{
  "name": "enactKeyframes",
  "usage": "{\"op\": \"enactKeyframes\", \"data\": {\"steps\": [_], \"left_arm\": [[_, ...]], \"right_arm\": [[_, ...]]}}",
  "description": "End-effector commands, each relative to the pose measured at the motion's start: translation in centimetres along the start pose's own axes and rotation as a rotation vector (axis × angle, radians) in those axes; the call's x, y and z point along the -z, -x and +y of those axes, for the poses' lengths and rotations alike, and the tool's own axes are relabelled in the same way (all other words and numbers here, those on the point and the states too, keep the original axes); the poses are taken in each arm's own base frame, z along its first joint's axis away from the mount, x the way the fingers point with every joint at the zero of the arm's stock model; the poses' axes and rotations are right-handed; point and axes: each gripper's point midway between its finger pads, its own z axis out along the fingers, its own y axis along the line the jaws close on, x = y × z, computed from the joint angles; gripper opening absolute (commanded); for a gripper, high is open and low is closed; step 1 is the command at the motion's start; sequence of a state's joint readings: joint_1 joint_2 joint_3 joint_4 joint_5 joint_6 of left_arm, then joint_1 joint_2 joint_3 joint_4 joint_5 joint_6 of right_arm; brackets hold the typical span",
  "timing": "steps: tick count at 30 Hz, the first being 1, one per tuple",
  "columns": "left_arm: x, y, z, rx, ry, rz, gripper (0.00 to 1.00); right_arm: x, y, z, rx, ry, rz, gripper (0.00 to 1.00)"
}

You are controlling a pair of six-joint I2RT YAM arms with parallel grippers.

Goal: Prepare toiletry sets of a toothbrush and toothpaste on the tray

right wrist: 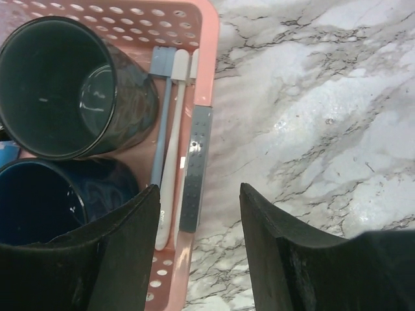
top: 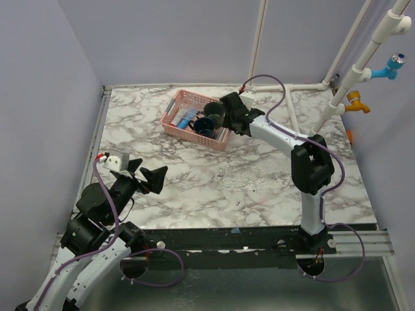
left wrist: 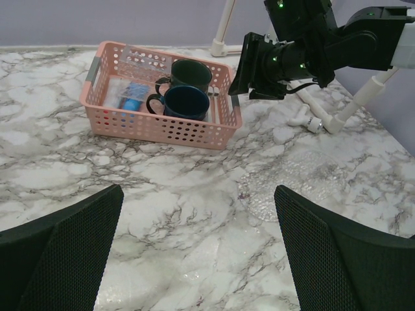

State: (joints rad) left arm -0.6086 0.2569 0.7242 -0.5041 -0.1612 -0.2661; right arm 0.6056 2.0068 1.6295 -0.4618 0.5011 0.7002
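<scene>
Arm outstretched, the right claw point(right wrist: 199, 191) gapes above the basket point(right wrist: 206, 65) rim by the toothbrush point(right wrist: 159, 129); left claw point(left wrist: 198, 192) gapes too.

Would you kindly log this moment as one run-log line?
right gripper: open above basket rim | toothbrush: in basket | left gripper: open

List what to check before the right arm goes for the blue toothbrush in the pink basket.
1. Right jaws open: ok.
2. Right jaws centred on the blue toothbrush: not ok; they straddle the basket rim.
3. Blue toothbrush clear of neighbours: not ok; the white toothbrush lies against it and the green mug stands close beside.
4. Tray free to receive it: ok.
5. Left jaws away from the basket: ok; open, over bare marble.
</scene>
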Motion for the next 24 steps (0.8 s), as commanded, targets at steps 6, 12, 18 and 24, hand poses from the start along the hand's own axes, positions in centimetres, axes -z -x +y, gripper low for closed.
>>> {"op": "enactKeyframes", "data": {"steps": [6,12,18,24], "left_arm": [[0.0,-0.2,-0.3,0.005,-0.017,0.009,0.99],[-0.2,-0.4,-0.2,0.002,-0.012,0.020,0.99],[-0.3,-0.6,-0.1,-0.001,-0.007,0.031,0.99],[-0.4,-0.8,-0.1,-0.002,-0.006,0.037,0.99]], "right_arm": [[-2.5,-1.2,-0.7,-0.035,-0.042,0.041,0.50],[-3.2,-1.2,-0.4,-0.034,-0.030,0.055,0.40],[-3.3,-1.0,-0.5,-0.018,-0.024,0.058,0.22],[-3.6,-1.0,-1.0,0.021,-0.027,0.061,0.01]]}}
